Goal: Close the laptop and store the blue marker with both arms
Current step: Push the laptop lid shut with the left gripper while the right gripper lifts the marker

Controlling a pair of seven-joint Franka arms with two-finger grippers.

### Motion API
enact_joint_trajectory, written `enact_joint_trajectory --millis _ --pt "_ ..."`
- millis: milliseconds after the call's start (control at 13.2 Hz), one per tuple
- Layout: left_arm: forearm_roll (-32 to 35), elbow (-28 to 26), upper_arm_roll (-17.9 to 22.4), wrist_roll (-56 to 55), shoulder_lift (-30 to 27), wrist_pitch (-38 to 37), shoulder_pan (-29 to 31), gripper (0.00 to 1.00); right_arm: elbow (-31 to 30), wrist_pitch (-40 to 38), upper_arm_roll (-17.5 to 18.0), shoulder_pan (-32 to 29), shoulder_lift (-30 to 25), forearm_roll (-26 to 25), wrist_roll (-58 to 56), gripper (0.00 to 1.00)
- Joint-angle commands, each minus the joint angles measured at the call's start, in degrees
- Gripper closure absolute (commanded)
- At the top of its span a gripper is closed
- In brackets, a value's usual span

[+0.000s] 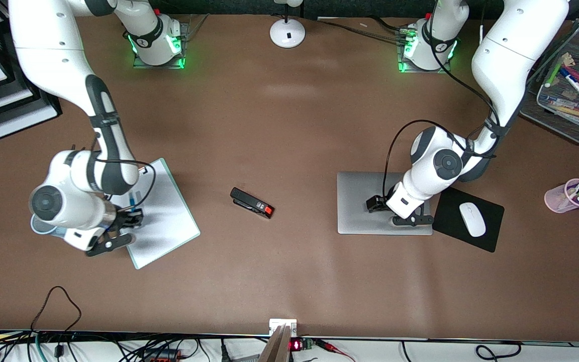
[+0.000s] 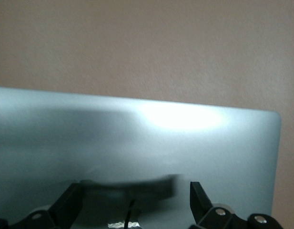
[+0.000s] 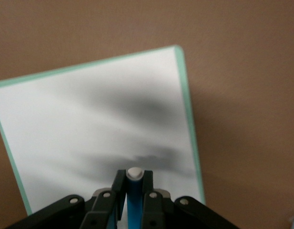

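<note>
Gripping slim bright-blue marker (image 3: 133,200), white tip showing: right gripper (image 3: 133,187).

Two glossy white arms (image 1: 500,65) with dark grey joint bands, round grey caps at the elbows and thin black cables looping along them. Green lights glow at both bases. Each black gripper (image 1: 410,217) shows small silver screws.
</note>
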Motion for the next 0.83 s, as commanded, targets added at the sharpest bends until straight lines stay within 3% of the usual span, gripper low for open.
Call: enact_joint_trajectory --millis 0,455,759 --pt "1.6 1.8 0.3 -0.4 -1.5 -1.3 -0.2 0.0 -0.3 -4.5 0.0 -2.1 -4.9 0.5 -5.3 0.99" --pt "1.6 3.4 0.4 1.3 -9.3 -9.3 0.6 0.0 -0.2 -17.5 0.0 -8.0 -16.5 1.7 -24.8 0.99" --pt "1.5 4.9 0.4 4.0 -12.5 -13.1 2.0 0.0 -0.2 -19.1 -0.2 -14.0 -18.1 8.8 -42.6 0.99"
